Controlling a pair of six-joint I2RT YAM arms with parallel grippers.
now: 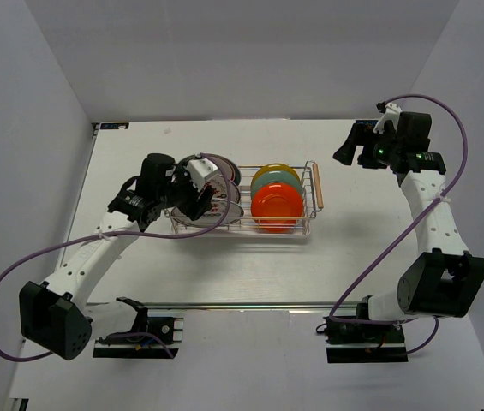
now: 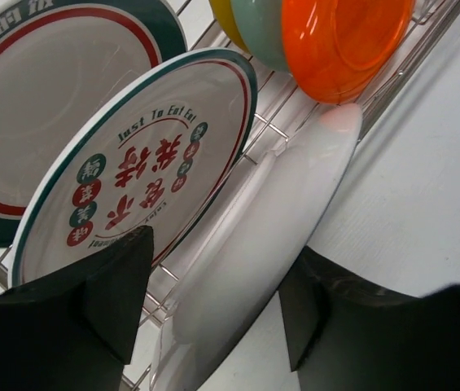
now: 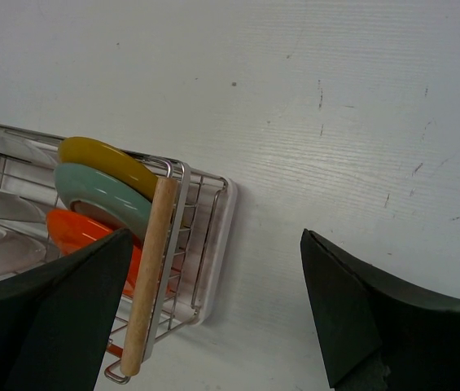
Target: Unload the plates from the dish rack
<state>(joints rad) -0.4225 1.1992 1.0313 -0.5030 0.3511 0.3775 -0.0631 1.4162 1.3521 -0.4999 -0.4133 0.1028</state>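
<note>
Starting left: poised at the left end of the dish rack (image 1: 240,229) with the left gripper (image 2: 217,277), jaws parted either side of a white plate (image 2: 254,236), perhaps brushing its rim, hard to tell, not clamped; just beyond, two printed plates (image 2: 132,179) leaning on the wires; further right, by the wooden handle (image 1: 316,187), orange plate (image 1: 277,205), teal plate (image 1: 283,180), yellow plate (image 1: 273,169) standing together; far right, hanging over the table (image 1: 353,248), right gripper (image 3: 216,269) spread wide, holding nothing.

The white table (image 1: 353,248) bears only the wire dish rack (image 1: 310,225).
</note>
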